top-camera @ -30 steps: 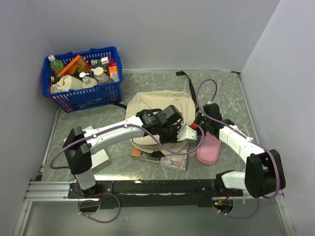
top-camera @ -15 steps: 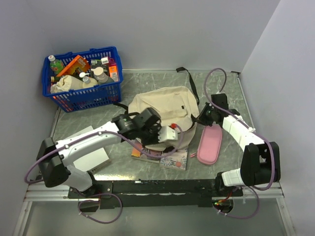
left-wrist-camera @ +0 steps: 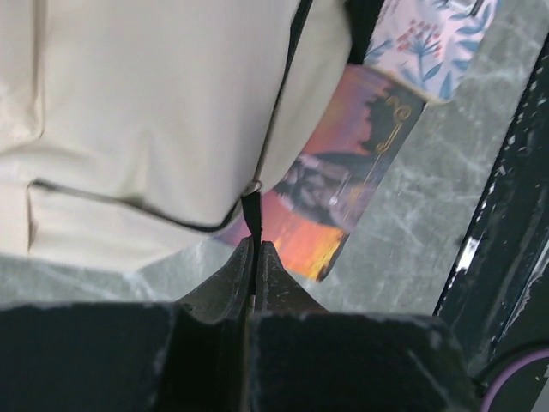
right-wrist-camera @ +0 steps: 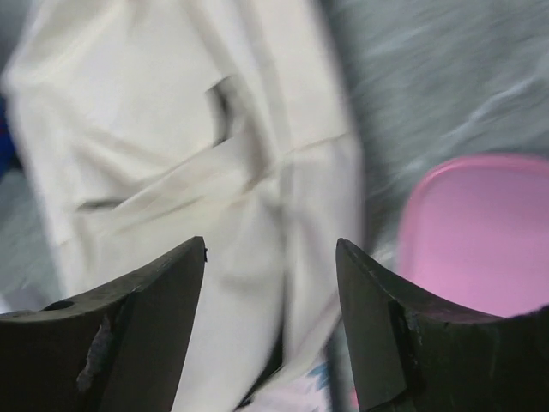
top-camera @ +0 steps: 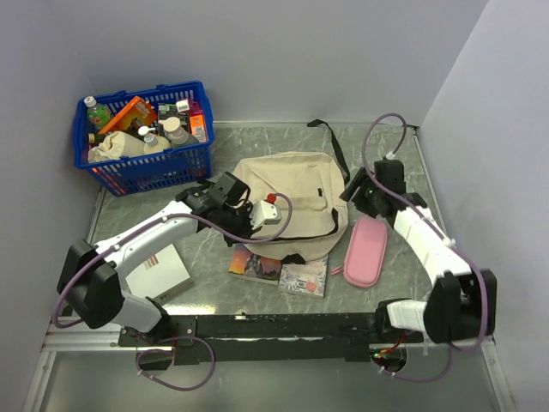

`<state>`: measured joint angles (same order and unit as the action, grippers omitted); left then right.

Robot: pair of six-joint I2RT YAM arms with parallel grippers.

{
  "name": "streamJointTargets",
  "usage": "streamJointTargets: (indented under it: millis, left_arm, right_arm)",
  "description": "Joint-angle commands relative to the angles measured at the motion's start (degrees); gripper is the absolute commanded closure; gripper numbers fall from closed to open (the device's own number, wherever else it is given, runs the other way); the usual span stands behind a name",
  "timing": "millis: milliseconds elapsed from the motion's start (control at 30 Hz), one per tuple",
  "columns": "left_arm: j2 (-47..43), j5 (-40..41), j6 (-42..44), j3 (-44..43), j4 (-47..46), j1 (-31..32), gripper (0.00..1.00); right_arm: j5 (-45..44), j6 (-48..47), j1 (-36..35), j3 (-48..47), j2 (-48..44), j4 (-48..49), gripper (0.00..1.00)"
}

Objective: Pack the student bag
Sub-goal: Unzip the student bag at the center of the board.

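Student bag [top-camera: 292, 193] lies flat at frame centre in the top view, its lower edge overlapping two books [top-camera: 279, 270]. Left gripper [left-wrist-camera: 256, 251] is pinched fully closed on the bag's black pull tab [left-wrist-camera: 251, 215], at the bag's left edge. Right gripper [right-wrist-camera: 270, 249] has jaws wide apart and holds nothing, sitting at the bag's right edge above the pink pouch [top-camera: 364, 251]. Blue basket [top-camera: 150, 170] is at upper left.

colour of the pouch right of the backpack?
The pouch is plain pink; shows best in the top external view.
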<state>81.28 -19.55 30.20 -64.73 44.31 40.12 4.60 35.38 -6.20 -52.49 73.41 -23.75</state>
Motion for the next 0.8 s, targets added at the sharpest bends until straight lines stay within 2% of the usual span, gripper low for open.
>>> streamJointTargets:
  millis: [0, 67, 133, 200, 400, 633, 767]
  left_arm:
    - [2.2, -6.4, -1.3, -2.0, -4.2, 2.0, 0.99]
    - [2.7, -6.7, -1.4, -2.8, -5.5, 2.8, 0.99]
    - [3.2, -7.2, -0.9, -3.3, -5.6, 2.9, 0.99]
    - [3.4, -7.0, -0.4, -3.5, -5.4, 3.0, 0.99]
    - [1.9, -6.1, 0.8, -2.3, -5.3, 3.0, 0.99]
    - [-0.1, -5.3, 0.7, -1.3, -5.5, 2.9, 0.99]
    - [-0.4, -4.9, 0.9, -1.1, -5.7, 2.9, 0.99]
  right_arm:
    - [2.8, 6.7, -8.1, 3.3, -12.0, -0.9, 0.29]
    - [2.3, 12.2, -13.2, 6.7, -16.4, -1.5, 0.29]
    - [3.5, 16.4, -15.3, 11.2, -19.6, 0.9, 0.28]
    - [4.4, 21.0, -18.8, 12.8, -20.3, 2.3, 0.26]
    - [2.5, 24.9, -29.6, 8.5, -12.2, 2.3, 0.23]
    - [2.4, 27.8, -32.9, 3.3, -3.3, 4.6, 0.23]
    - [0.1, 28.3, -34.6, 1.1, -4.1, 0.2, 0.23]
